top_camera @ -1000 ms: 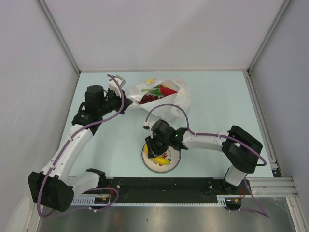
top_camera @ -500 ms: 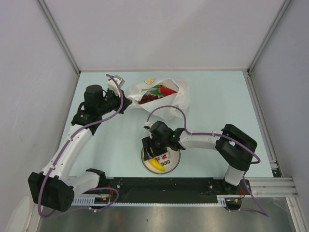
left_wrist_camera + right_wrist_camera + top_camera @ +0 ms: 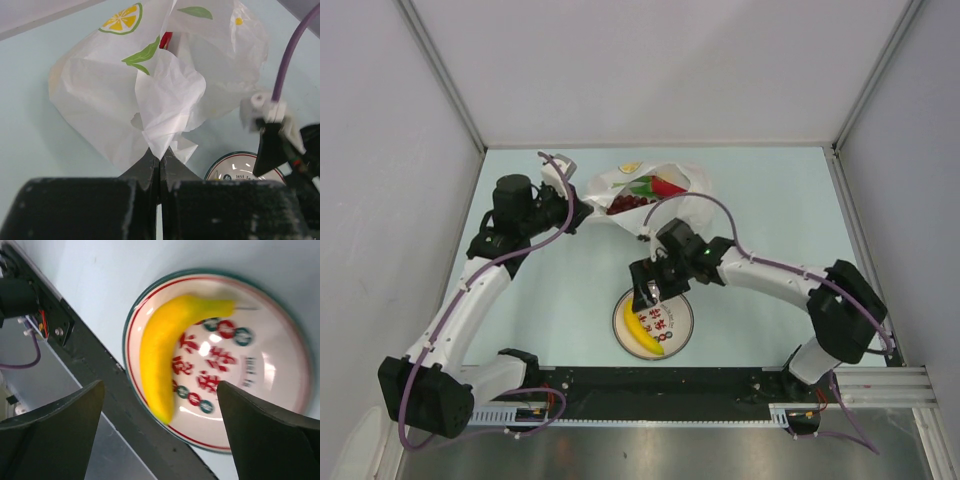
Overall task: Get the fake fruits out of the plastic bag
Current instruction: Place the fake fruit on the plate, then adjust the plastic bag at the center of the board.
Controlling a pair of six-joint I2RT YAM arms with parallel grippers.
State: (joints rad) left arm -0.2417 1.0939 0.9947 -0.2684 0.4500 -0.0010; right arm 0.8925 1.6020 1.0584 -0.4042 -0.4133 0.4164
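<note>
Banana [image 3: 160,355] x1 on plate [image 3: 280,382]; R tool [image 3: 651,292] spread wide, L tool [image 3: 159,156] pinching bag [image 3: 100,85].

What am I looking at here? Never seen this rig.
Two robot arms are bolted to a table. One picture comes from a fixed camera overhead. The other two come from a camera on each wrist, looking out past that arm's hand. The left hand is shut, pinching a fold of a white plastic bag. The right hand is open and holds nothing. It hovers over a plate on which a banana lies. Grapes and a red fruit show in the bag's mouth.
</note>
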